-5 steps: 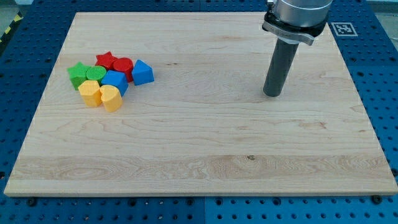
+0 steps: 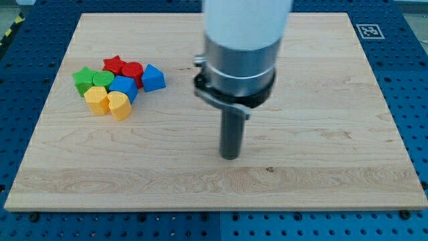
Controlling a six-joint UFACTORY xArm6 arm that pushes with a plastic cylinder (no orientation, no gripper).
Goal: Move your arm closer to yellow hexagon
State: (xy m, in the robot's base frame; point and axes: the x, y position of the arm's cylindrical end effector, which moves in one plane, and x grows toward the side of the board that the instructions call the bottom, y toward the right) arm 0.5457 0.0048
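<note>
The yellow hexagon (image 2: 97, 100) lies at the view's left in a tight cluster of blocks, at the cluster's lower left edge. A yellow heart-shaped block (image 2: 120, 105) touches it on its right. My tip (image 2: 230, 156) rests on the wooden board (image 2: 321, 167) near the middle, well to the right of and below the cluster, touching no block. The arm's grey and white body (image 2: 241, 47) rises above the rod.
The cluster also holds a green star (image 2: 83, 79), a green block (image 2: 102, 79), a red star (image 2: 114, 64), a red block (image 2: 132, 70), a blue block (image 2: 124, 87) and a blue block (image 2: 153, 78). A blue pegboard (image 2: 414, 80) surrounds the board.
My tip has moved from the board's upper right toward the view's left and bottom, closer to the cluster. No block has moved.
</note>
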